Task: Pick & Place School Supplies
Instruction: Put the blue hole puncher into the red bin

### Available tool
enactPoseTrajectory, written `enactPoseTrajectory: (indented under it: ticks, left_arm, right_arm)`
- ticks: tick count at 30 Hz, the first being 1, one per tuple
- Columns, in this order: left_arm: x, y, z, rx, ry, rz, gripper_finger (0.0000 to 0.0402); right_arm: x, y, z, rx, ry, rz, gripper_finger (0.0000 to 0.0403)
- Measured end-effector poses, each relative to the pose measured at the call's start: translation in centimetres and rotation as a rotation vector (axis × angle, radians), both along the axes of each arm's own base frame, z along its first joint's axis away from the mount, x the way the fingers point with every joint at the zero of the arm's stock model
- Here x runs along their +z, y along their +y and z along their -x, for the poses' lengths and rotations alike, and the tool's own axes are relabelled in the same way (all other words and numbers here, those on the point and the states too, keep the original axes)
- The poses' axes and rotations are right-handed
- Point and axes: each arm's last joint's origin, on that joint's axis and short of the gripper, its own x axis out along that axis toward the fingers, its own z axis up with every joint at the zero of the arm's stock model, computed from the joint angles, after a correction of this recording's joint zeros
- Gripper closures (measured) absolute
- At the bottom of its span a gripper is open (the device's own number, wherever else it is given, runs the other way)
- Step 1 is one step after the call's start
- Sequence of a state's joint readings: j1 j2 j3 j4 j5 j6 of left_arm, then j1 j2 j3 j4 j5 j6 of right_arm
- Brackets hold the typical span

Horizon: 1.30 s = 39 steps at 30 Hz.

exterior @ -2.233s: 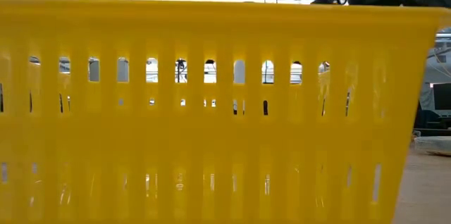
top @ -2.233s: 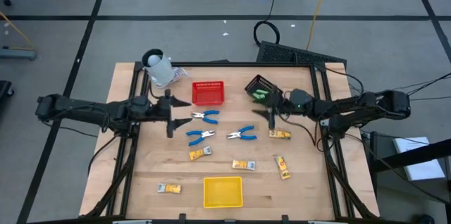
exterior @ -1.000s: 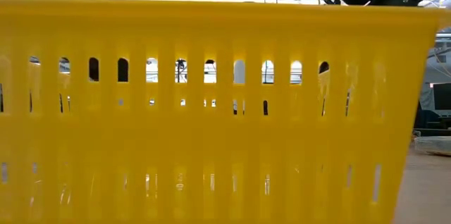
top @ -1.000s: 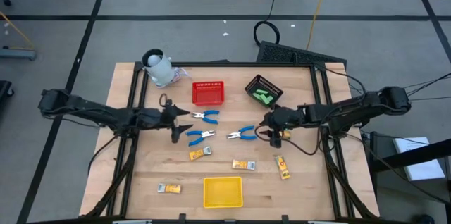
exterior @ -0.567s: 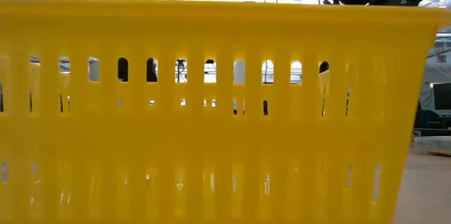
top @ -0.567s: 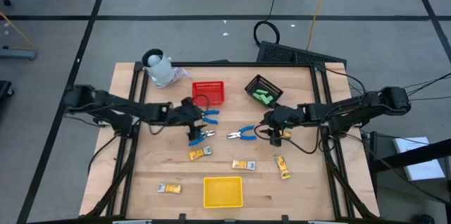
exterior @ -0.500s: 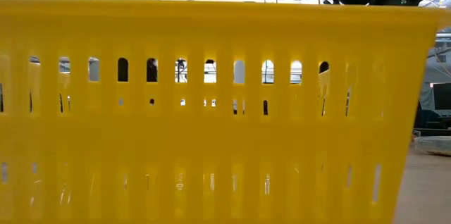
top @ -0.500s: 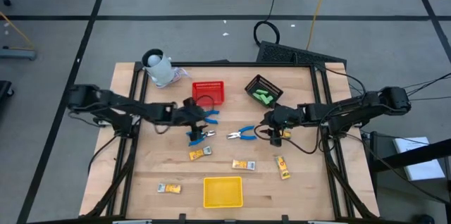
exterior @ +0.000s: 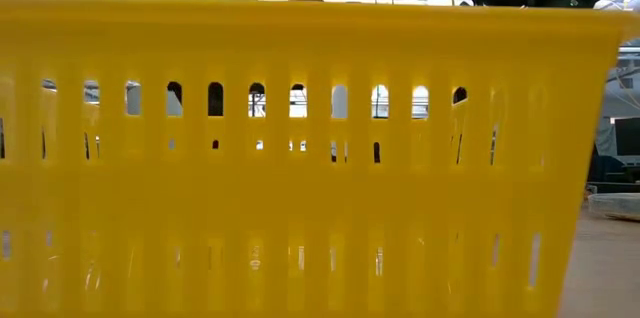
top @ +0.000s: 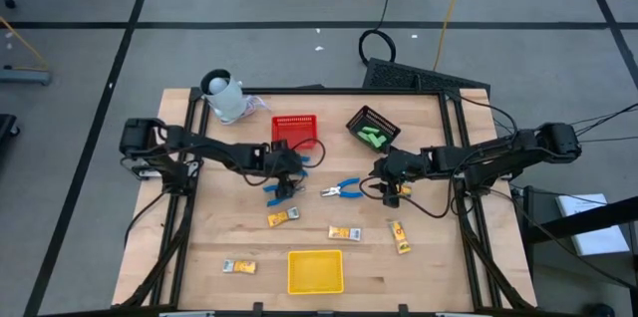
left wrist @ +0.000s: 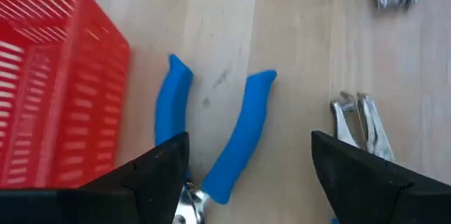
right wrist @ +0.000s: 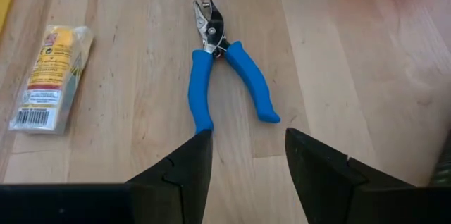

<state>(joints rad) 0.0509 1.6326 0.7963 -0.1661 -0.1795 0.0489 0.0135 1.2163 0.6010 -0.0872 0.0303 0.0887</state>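
Blue-handled pliers seen flat on table, just beside red basket; left gripper positioned over them, fingers apart, nothing gripped. Second pliers seen mid-table, near right gripper, fingers apart, empty. Yellow packets scattered on front half of table. Green blocks seen inside black basket. Yellow tray placed at front edge.

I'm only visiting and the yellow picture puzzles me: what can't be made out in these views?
- Low view: the yellow basket wall blocks almost the whole table.
- High view: the green blocks in the black basket are too small to count.
- Left wrist view: the blue-handled pliers have their jaws hidden behind the left hand.
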Motion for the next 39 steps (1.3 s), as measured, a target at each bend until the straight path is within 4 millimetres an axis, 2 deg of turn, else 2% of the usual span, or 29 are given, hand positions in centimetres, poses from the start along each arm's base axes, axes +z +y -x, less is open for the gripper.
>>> enactPoseTrajectory:
  ticks: [4, 15, 24, 26, 30, 35, 39]
  left_arm:
    - [-0.3, 0.0, 0.0, 0.002, 0.017, 0.003, 0.0127]
    - [-1.1, 0.0, -0.4, -0.012, 0.017, 0.018, 0.0228]
    - [-2.3, 0.0, -0.8, -0.028, 0.033, 0.002, 0.0267]
    - [-2.5, 0.0, -0.9, -0.025, 0.040, -0.005, 0.0289]
    - [-2.7, 0.0, -0.9, -0.028, 0.048, -0.007, 0.0363]
    - [-2.3, -0.2, -1.0, -0.029, 0.014, -0.016, 0.0363]
    - [-1.1, -0.6, -1.1, -0.044, -0.048, -0.021, 0.0363]
  right_arm:
    - [0.0, 0.0, 0.0, 0.000, -0.004, 0.000, 0.0234]
    - [0.1, 0.0, -0.1, 0.000, -0.008, 0.000, 0.0234]
    - [0.0, 0.0, 0.0, 0.002, -0.006, -0.001, 0.0234]
    - [0.0, 0.0, 0.0, 0.002, -0.007, -0.001, 0.0234]
    - [0.0, 0.0, 0.0, 0.004, -0.007, -0.004, 0.0234]
    - [0.0, 0.0, 0.0, 0.002, -0.007, -0.006, 0.0234]
    - [0.0, 0.0, 0.0, 0.000, -0.008, -0.008, 0.0234]
